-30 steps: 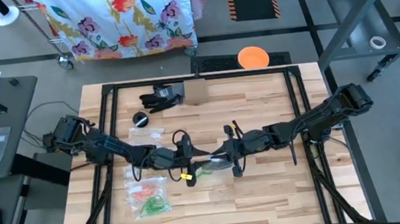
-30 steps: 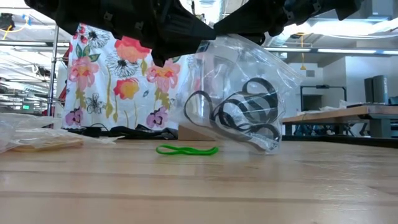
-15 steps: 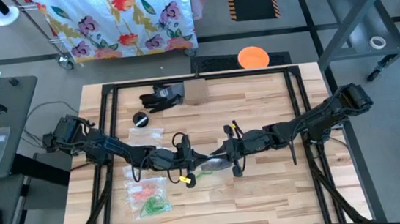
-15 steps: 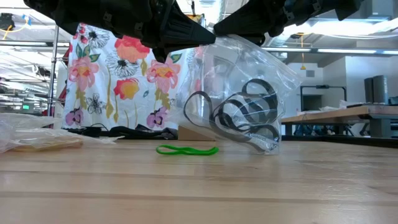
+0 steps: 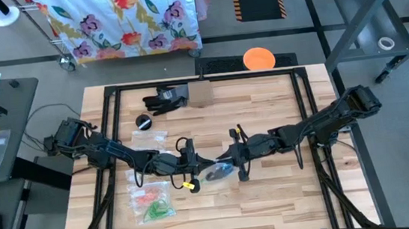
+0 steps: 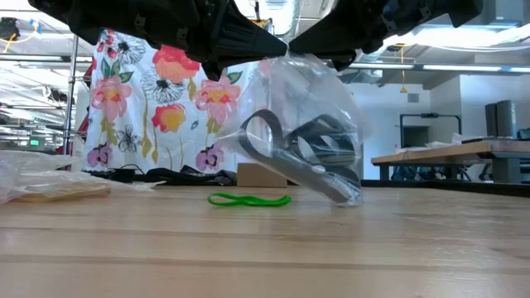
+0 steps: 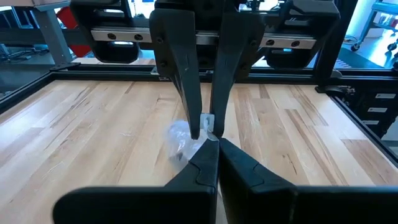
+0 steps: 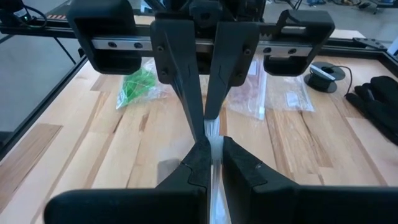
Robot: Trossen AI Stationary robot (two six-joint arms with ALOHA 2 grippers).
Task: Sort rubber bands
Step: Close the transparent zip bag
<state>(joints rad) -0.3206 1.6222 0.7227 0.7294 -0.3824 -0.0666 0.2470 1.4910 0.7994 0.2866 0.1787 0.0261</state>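
Observation:
A clear zip bag (image 6: pixel 305 124) with several black rubber bands (image 6: pixel 308 153) inside hangs over the middle of the table. My left gripper (image 5: pixel 199 163) and my right gripper (image 5: pixel 219 160) meet tip to tip above it, both shut on its top edge. One green rubber band (image 6: pixel 248 199) lies flat on the wood just behind the bag. I cannot tell whether the bag's lowest corner (image 6: pixel 352 201) touches the tabletop. My left gripper pinches the bag's top edge (image 7: pixel 207 122) between its two fingers, coming nearly level from the table's left. The bag hangs below the fingertips with the bands sagging in its bottom. My right gripper pinches the same top edge (image 8: pixel 214 132) between its two fingers, slanting down from the table's right, right against the left fingertips. The plastic hangs below the fingers.
Filled bags of green (image 5: pixel 155 209) and orange (image 5: pixel 148 195) bands and more clear bags (image 5: pixel 150 138) lie at the left. At the far side sit a black glove (image 5: pixel 165 98), a small round black object (image 5: pixel 143 121) and a cardboard box (image 5: pixel 199 92).
My left gripper has shut on the bag's top edge next to my right gripper. The hanging bag has drawn narrower and swung, and the black bands inside have bunched together lower down. The green band on the table has stayed put.

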